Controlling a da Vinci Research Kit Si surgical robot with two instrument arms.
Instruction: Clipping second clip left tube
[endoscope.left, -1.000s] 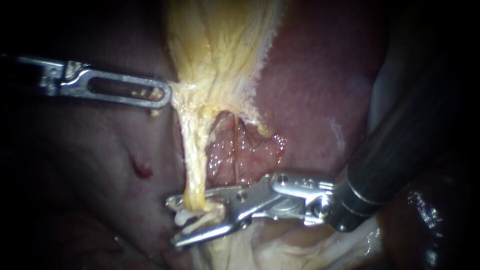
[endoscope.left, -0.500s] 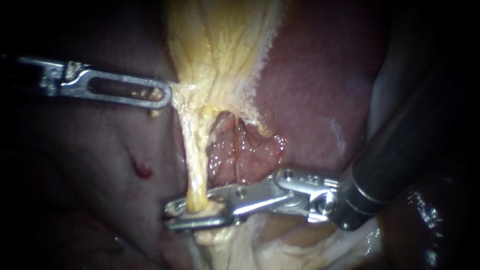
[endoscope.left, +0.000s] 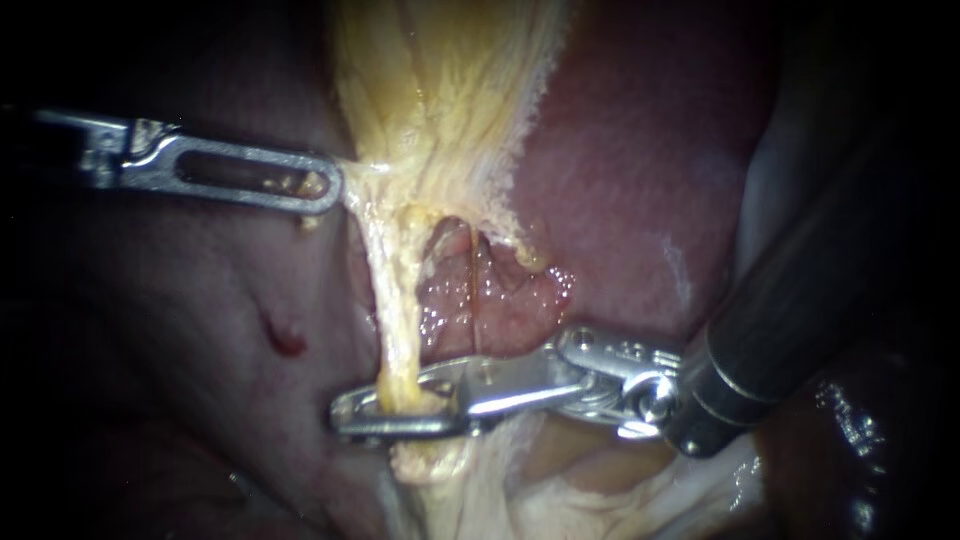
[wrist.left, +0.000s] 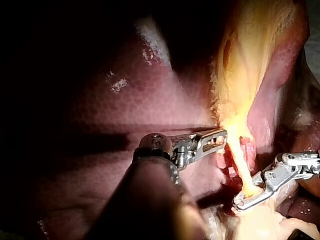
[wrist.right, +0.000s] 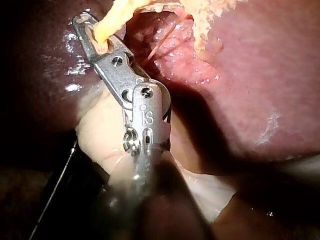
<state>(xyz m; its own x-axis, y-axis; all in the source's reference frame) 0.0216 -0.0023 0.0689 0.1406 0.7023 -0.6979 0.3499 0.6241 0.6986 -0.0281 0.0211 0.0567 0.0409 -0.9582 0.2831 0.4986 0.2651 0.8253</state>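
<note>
Left tube (endoscope.left: 398, 310). Runs as a taut yellow strand from the gallbladder (endoscope.left: 440, 90) at 12 o'clock down to about 6 o'clock in the endoscope view, long axis close to the 12-to-6 line. Keeps a thinner reddish strand (endoscope.left: 473, 300) just beside it toward 3 o'clock, with raw liver (endoscope.left: 640, 150) behind the 2. Crossed near its lower end by the right instrument (endoscope.left: 345, 418), entering from between 2 and 3 o'clock and lying almost along the 3-to-9 line, so roughly square to the strand. Clenched there on the left tube from 2 sides, jaw tips poking just past it toward 9 o'clock. Matches the right wrist view, with the strand pinched close to the tips. Cannot make out a clip itself, either between the jaws or elsewhere on the strand. Left instrument (endoscope.left: 325, 190), in from 9 o'clock, clamped on the gallbladder's fringe at about 10 o'clock, well apart from the crossing and seemingly keeping the strand stretched. Looks like the squeeze stage of the clipping, judging by the closed jaws. Probably calls next for releasing and backing out toward 3 o'clock, along the jaws' own axis and across the tube, not along it, to avoid dragging or tearing the stretched strand. Nearer of the 2 instruments to the site: the right, already on it.
</note>
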